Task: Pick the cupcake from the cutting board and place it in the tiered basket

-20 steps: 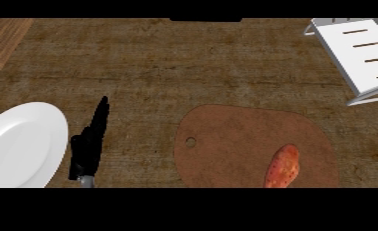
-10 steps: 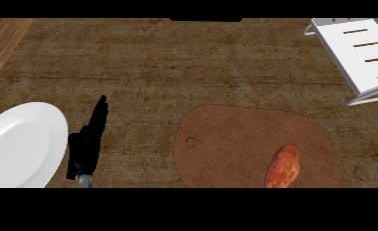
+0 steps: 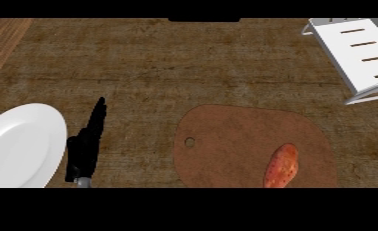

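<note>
A dark brown bench (image 3: 184, 70) with a coarse, woven-looking grain fills the view. Near and right lies one rounded brown cutting board (image 3: 244, 145) with a small hole by its left edge; on its near right part rests one elongated orange-red item (image 3: 281, 165), not shaped like a cupcake. One white slatted tiered basket (image 3: 354, 55) sits far right. One smooth white plate (image 3: 26, 145) lies near left, with the left hand (image 3: 87, 142) just beside it, fingers straight and together, holding nothing.

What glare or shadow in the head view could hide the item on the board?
Head view: lighting is flat, with no strong shadows on the cutting board; the white plate looks washed out at the left edge; the orange item on the board is cut off by the lower edge; the left hand shows only as a black silhouette.
</note>
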Controlling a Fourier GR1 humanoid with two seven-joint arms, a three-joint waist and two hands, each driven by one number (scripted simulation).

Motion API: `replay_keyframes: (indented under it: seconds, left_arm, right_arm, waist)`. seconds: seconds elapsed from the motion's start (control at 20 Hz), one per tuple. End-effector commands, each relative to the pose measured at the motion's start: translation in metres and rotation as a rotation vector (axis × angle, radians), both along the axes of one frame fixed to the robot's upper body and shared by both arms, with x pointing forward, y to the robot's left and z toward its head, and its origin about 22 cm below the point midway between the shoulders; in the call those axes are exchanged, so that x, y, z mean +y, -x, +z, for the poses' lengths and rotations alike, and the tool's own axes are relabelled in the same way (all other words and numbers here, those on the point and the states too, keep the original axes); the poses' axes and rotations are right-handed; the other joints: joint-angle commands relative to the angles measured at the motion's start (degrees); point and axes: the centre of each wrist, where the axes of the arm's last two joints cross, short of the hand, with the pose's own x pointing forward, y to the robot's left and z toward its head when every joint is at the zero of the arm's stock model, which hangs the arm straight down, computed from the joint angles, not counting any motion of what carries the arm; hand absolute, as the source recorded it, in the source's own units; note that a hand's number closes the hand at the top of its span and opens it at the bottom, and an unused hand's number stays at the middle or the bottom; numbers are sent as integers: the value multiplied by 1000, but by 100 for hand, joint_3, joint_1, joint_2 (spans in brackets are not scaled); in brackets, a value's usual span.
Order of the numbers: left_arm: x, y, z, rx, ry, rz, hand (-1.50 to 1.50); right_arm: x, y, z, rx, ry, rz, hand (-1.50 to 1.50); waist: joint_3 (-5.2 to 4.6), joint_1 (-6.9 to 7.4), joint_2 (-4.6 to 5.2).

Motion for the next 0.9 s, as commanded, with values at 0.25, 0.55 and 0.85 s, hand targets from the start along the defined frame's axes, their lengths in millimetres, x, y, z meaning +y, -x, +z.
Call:
replay_keyframes:
  seconds: [0.25,0.55,0.85]
  left_arm:
    - [24,25,-21,100,-5,48,0]
    - [6,25,-22,115,19,95,0]
    - [32,37,-22,129,18,151,0]
  right_arm:
    - [-33,43,13,-140,77,-343,-150]
    - [-47,100,23,-180,33,-392,-150]
    - [-48,166,21,-144,42,-368,-150]
  waist:
    - [-50,-249,-67]
    - [-53,-536,-151]
    - [-53,-782,-204]
